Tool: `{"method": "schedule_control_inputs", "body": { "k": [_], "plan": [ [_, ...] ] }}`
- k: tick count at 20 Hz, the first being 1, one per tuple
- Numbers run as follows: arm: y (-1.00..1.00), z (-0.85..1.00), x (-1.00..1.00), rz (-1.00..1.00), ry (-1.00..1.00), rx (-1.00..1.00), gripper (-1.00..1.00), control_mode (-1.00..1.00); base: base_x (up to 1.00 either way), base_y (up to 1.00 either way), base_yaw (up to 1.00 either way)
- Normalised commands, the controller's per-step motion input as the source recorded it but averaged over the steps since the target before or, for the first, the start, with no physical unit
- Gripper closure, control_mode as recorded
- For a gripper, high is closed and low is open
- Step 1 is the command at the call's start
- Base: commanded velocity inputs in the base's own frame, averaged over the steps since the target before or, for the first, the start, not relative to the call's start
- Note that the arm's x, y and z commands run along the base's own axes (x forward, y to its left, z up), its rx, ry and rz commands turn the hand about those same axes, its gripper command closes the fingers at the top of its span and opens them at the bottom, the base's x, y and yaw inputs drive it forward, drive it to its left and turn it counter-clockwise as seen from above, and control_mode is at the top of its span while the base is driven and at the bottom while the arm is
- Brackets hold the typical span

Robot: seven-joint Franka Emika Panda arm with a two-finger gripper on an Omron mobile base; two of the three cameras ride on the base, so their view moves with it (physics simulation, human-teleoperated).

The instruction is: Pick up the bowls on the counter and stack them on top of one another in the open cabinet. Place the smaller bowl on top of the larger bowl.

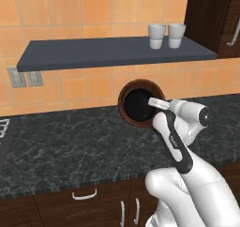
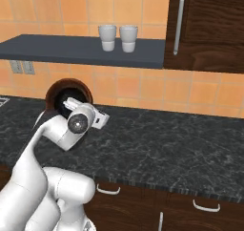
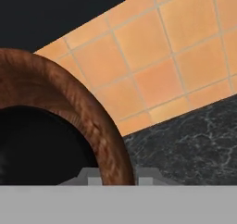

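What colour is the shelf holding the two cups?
Dark grey-blue shelf, clearest in the left base view.

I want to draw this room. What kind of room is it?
Most likely a kitchen: a black marble-like counter above drawers with silver handles, orange wall tiles, two pale cups on a wall shelf, and a brown bowl.

Even, soft light is falling across everything, with no hard shadows and no glare. The orange tiles (image 1: 84, 15) are glowing bright; the table (image 1: 70, 146) is staying dark. Edges are looking slightly soft and pixelated, especially up close.
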Motion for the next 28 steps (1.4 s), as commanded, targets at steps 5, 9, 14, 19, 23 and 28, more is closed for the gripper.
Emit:
{"method": "schedule_control_inputs", "body": {
  "k": [5,9,14,19,23,28],
  "plan": [
    [0.38,1.00,-0.60,0.09,0.34,0.00,1.00,-1.00,0.00,0.00,0.00],
    [0.53,1.00,0.00,0.01,0.23,0.00,1.00,-1.00,0.00,0.00,0.00],
    [0.53,1.00,0.31,-0.05,0.09,0.00,1.00,-1.00,0.00,0.00,0.00],
    [0.30,0.92,0.40,-0.23,-0.01,0.03,1.00,-1.00,0.00,0.00,0.00],
    [0.06,0.65,0.72,-0.36,-0.09,0.01,1.00,-1.00,0.00,0.00,0.00],
    [0.00,0.26,0.97,-0.32,-0.05,0.04,1.00,-1.00,0.00,0.00,0.00]
  ]
}}
